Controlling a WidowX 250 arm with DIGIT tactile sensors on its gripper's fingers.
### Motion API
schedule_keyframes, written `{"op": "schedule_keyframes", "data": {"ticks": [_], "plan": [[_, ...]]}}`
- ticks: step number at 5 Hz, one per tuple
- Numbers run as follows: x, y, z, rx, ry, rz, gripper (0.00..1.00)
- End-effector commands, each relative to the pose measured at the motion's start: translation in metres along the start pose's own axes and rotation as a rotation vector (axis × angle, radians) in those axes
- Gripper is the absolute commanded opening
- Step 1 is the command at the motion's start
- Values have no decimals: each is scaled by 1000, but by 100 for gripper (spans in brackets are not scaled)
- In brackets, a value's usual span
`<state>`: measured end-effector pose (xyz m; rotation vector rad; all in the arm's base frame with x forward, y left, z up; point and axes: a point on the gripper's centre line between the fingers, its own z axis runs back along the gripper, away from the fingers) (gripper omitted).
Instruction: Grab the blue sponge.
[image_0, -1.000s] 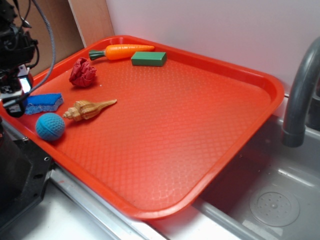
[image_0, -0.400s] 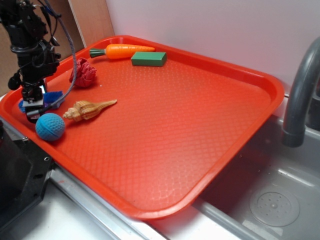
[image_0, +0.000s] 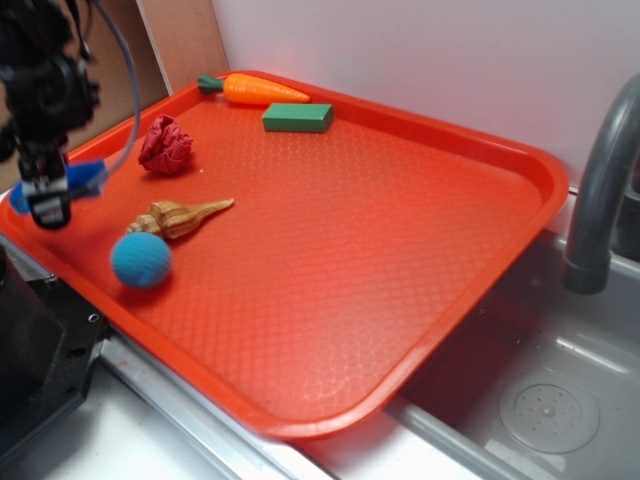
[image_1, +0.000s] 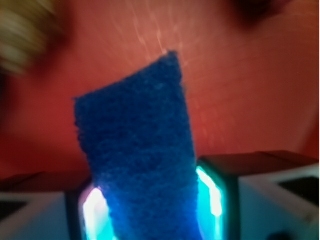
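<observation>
While lifted: blue sponge (image_1: 137, 150) clamped between fingers (image_1: 215, 195), tray's (image_0: 520, 160) nine o'clock.
Risk: slipping free, soft foam compressing.

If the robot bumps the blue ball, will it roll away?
Probably yes. The ball is round and sits free on the flat tray, so a nudge would likely send it rolling. Its edges look blurred, so it may be moving already. The tray's raised rim would likely stop it.
</observation>
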<state>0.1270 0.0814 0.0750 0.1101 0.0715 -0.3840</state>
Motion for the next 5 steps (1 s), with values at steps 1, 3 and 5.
{"op": "schedule_keyframes", "data": {"ticks": [1, 3, 5], "plan": [[78, 6, 107, -3, -108, 170, 0], [130, 0, 167, -114, -87, 498, 0], [119, -18, 173, -146, -126, 691, 0]]}}
